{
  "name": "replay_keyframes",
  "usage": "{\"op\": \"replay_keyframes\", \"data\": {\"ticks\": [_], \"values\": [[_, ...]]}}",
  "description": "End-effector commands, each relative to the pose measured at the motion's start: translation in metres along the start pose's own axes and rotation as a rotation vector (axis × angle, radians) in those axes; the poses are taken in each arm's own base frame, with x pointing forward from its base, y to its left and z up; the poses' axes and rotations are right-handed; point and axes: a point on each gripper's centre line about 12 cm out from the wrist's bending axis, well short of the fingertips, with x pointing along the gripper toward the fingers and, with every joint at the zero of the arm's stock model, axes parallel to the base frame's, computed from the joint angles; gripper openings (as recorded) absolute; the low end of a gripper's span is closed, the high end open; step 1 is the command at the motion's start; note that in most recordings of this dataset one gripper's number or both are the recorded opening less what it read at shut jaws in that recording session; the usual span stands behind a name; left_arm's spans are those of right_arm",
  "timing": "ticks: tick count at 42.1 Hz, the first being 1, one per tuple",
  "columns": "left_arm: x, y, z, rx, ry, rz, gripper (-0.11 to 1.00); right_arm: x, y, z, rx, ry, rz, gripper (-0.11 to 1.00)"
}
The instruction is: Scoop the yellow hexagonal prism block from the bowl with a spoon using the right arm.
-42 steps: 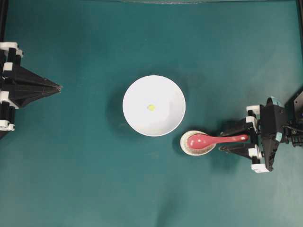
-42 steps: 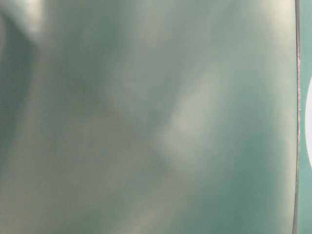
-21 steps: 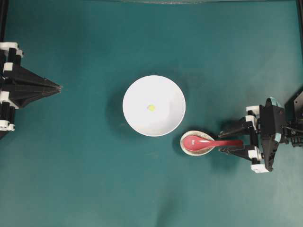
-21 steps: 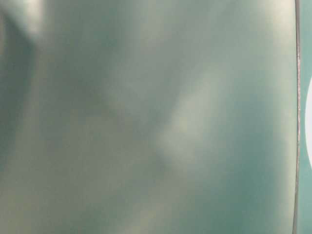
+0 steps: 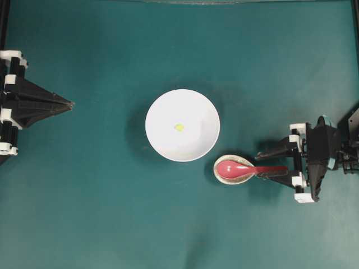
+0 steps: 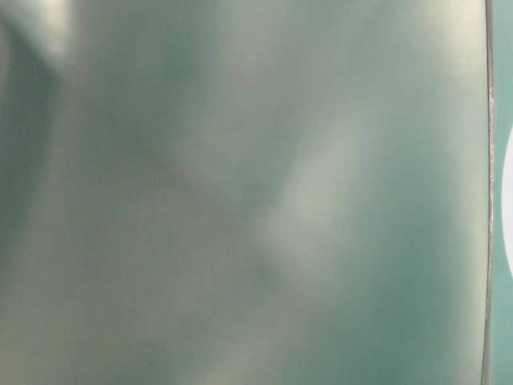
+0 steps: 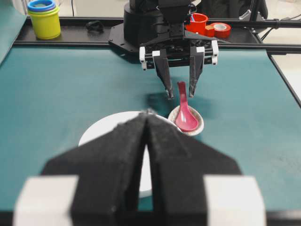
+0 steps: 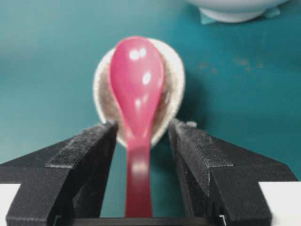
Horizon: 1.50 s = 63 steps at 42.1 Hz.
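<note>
I'm seeing the right gripper (image 5: 268, 164) straddling the spoon (image 5: 247, 168) handle with open gaps on both sides. The spoon rest (image 5: 234, 170) is sitting just beside the bowl (image 5: 182, 125), crowding that approach; the bowl's other sides are lying open.

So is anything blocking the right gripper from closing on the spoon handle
Nothing visible. The right gripper is open with its jaws on either side of the spoon handle, and the gaps between look clear.
</note>
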Motion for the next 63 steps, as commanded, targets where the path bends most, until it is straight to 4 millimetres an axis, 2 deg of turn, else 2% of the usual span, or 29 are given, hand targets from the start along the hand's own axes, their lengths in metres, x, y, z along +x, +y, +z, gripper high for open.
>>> {"op": "replay_keyframes", "data": {"ticks": [1,17,45,53,63], "values": [[0.002,0.0,0.004,0.0,-0.006,0.0,0.0,0.001,0.002,0.001,-0.004,-0.035,0.007,0.53],[0.002,0.0,0.003,-0.014,0.003,0.0,0.0,-0.004,0.001,-0.011,-0.004,-0.048,0.009,0.53],[0.002,0.0,0.002,-0.014,0.008,0.0,0.0,-0.002,0.001,-0.016,-0.001,-0.041,-0.001,0.52],[0.002,0.0,0.002,-0.014,0.009,0.0,0.0,-0.002,0.001,-0.016,-0.001,-0.041,-0.001,0.42],[0.002,0.0,0.002,-0.014,0.008,0.0,0.0,-0.002,0.001,-0.013,0.002,-0.06,0.003,0.23]]}}
